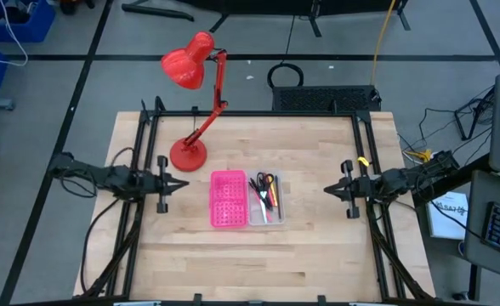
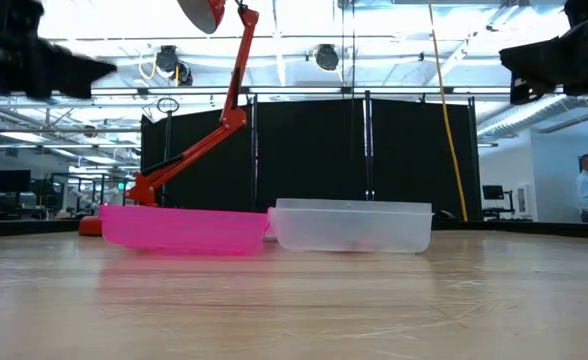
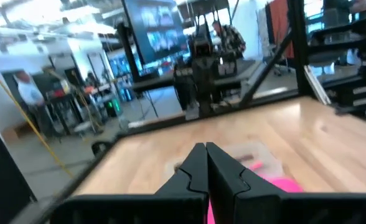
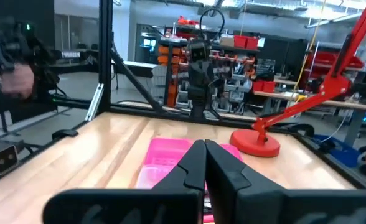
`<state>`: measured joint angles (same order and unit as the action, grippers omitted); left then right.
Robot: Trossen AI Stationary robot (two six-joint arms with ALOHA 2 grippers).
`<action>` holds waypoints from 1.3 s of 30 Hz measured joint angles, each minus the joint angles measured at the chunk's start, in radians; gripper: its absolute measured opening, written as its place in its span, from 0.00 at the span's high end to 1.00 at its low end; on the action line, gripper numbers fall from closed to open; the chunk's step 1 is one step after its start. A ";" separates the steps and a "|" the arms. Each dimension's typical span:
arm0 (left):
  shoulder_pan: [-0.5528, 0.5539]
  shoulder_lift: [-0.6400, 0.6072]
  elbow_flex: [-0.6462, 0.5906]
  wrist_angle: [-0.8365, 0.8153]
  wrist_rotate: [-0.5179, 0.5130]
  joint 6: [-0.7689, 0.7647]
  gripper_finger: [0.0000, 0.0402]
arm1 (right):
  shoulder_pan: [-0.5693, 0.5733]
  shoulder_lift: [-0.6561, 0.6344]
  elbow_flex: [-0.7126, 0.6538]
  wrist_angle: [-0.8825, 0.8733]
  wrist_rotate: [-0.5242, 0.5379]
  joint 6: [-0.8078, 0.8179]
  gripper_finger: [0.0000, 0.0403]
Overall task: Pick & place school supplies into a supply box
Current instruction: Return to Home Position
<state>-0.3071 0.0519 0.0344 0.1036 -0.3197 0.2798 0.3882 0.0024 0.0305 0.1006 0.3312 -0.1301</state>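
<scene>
Both grippers are pinched shut, left gripper (image 1: 184, 184) and right gripper (image 1: 326, 190) flanking the supply box (image 1: 228, 212). School supplies (image 1: 265, 192), thin pens plus scissors, lie in its clear plastic tray beside the gridded hot-pink half.

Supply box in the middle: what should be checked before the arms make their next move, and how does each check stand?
1. Supplies lie in the clear half of the supply box: ok.
2. Left gripper shut, empty, apart from the box: ok.
3. Right gripper shut, empty, apart from the box: ok.
4. Red lamp upright on its base, apart from the box: ok.
5. Every pen flat below the rim: ok.
</scene>
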 joint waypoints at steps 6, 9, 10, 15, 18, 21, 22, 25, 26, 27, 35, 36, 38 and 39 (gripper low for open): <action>0.019 0.020 -0.022 -0.045 0.032 -0.053 1.00 | 0.000 0.000 -0.015 -0.022 -0.057 0.029 1.00; 0.025 0.019 -0.022 -0.049 0.029 -0.052 1.00 | -0.004 0.001 -0.015 0.002 -0.042 0.004 1.00; 0.030 0.018 -0.022 -0.048 0.027 -0.047 1.00 | -0.011 0.000 -0.015 0.016 -0.040 -0.006 1.00; 0.087 0.018 -0.022 -0.046 0.031 0.002 1.00 | -0.087 0.000 -0.015 -0.004 -0.017 -0.013 1.00; 0.140 0.018 -0.022 -0.048 0.069 -0.009 1.00 | -0.141 0.001 -0.015 -0.020 -0.023 0.011 1.00; 0.189 0.018 -0.022 -0.060 0.100 -0.030 1.00 | -0.178 0.001 -0.015 -0.028 -0.029 0.037 1.00; 0.203 0.018 -0.022 -0.064 0.108 -0.031 1.00 | -0.188 0.000 -0.015 -0.031 -0.043 0.042 1.00; 0.246 0.020 -0.022 -0.072 0.146 -0.032 1.00 | -0.212 0.001 -0.015 -0.040 -0.091 0.059 1.00; 0.259 0.020 -0.022 -0.075 0.169 -0.037 1.00 | -0.221 0.001 -0.015 -0.041 -0.098 0.065 1.00; 0.271 0.020 -0.022 -0.078 0.191 -0.043 1.00 | -0.227 0.001 -0.015 -0.041 -0.098 0.066 1.00; 0.320 0.020 -0.022 -0.084 0.223 -0.080 0.97 | -0.246 0.001 -0.016 -0.031 -0.098 0.059 1.00; 0.320 0.020 -0.022 -0.084 0.223 -0.080 0.96 | -0.246 0.001 -0.016 -0.030 -0.098 0.061 1.00; 0.320 0.020 -0.022 -0.083 0.223 -0.093 0.96 | -0.246 0.001 -0.016 -0.029 -0.098 0.068 1.00; 0.320 0.020 -0.023 -0.079 0.224 -0.116 0.96 | -0.246 0.001 -0.016 -0.029 -0.098 0.066 1.00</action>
<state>0.0127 0.0719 0.0116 0.0247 -0.0958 0.1636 0.1425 0.0032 0.0147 0.0715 0.2337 -0.0639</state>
